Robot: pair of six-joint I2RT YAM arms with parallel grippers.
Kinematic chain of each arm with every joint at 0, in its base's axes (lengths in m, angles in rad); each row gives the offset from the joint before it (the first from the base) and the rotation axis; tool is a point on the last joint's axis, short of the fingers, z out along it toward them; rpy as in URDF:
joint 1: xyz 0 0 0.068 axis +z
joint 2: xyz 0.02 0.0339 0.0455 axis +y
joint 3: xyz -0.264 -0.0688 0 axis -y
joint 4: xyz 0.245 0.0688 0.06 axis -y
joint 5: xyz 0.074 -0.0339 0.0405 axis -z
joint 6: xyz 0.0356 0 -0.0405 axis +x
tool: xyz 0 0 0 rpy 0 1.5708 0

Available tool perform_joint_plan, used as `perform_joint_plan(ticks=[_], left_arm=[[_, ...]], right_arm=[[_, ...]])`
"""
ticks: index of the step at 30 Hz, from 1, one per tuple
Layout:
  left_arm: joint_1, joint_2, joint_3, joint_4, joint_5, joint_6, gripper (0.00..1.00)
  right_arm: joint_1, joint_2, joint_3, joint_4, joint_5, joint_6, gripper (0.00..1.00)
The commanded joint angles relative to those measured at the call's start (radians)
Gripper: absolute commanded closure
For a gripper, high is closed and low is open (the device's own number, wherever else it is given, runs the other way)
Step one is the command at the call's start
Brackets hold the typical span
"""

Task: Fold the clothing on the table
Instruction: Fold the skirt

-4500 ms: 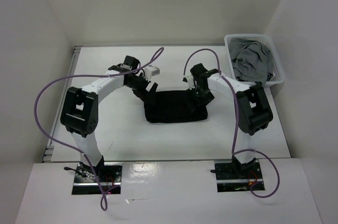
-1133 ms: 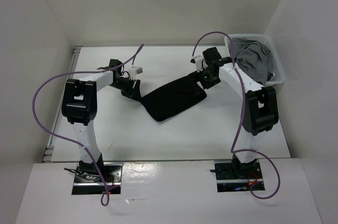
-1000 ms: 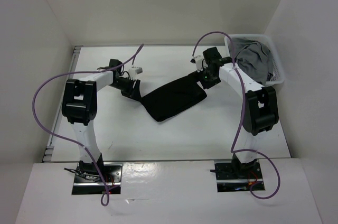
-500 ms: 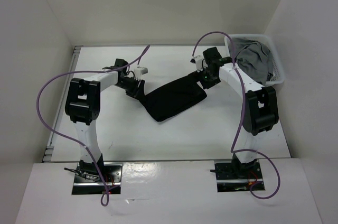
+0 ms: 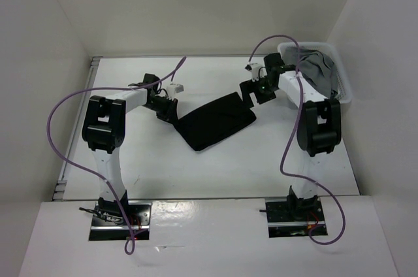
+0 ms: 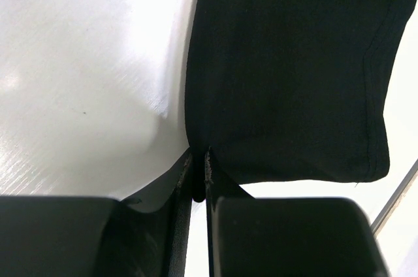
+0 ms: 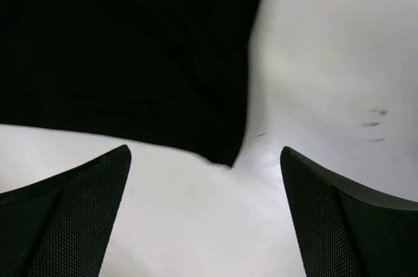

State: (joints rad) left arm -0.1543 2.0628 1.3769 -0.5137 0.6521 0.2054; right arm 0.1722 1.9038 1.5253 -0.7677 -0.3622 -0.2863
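A: Where does the plain black, roughly rectangular fabric garment (image 5: 219, 120) lie?

B: Flat on the white worktop (image 5: 130, 153), about midway between the two arms. It is skewed, so one end points near-left and the other far-right.

A: And the grippers?

B: The left gripper (image 6: 199, 176) is at the garment's left corner. In the left wrist view its jaws are pinched almost together, with the edge of the cloth caught between them. The right gripper (image 7: 204, 151) hangs over the far-right corner with its mesh-padded fingers (image 7: 85, 192) spread wide. The corner sits between them, touched by neither.

A: How will the cloth handle?

B: Light and limp, with no stiffness, I judge. It will sag and drag from whatever point is lifted, so one pinch alone would pull it askew. It is not fragile, and it should slide readily over the smooth worktop.

A: So where to take hold?

B: At the corners or hems, low against the worktop. The right gripper needs to come down on that far-right corner and close before any lift. Then both ends can travel together and give a straight fold.

A: Anything nearby to mind?

B: A small white plastic basket (image 5: 344, 91) holding a crumpled grey garment (image 5: 317, 71) stands at the far right, just beside the right arm and apart from the black cloth.
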Motion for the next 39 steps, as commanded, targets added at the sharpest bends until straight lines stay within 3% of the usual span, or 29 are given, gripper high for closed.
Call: perform_joint_plan(ticks=[1, 11, 30, 39], left_arm=[[-0.004, 0.057, -0.01, -0.026, -0.088, 0.034, 0.84], [-0.013, 0.03, -0.01, -0.026, -0.098, 0.043, 0.84], [-0.031, 0.039, -0.01, -0.036, -0.098, 0.043, 0.84], [-0.031, 0.039, -0.01, -0.045, -0.098, 0.052, 0.84]], right_arm=[[-0.075, 0.104, 0.094, 0.015, -0.156, -0.033, 0.01], [-0.111, 0.317, 0.268, -0.048, -0.251, -0.074, 0.14], [-0.102, 0.425, 0.28, -0.051, -0.271, -0.074, 0.32], [-0.092, 0.48, 0.3, -0.061, -0.262, -0.083, 0.54]])
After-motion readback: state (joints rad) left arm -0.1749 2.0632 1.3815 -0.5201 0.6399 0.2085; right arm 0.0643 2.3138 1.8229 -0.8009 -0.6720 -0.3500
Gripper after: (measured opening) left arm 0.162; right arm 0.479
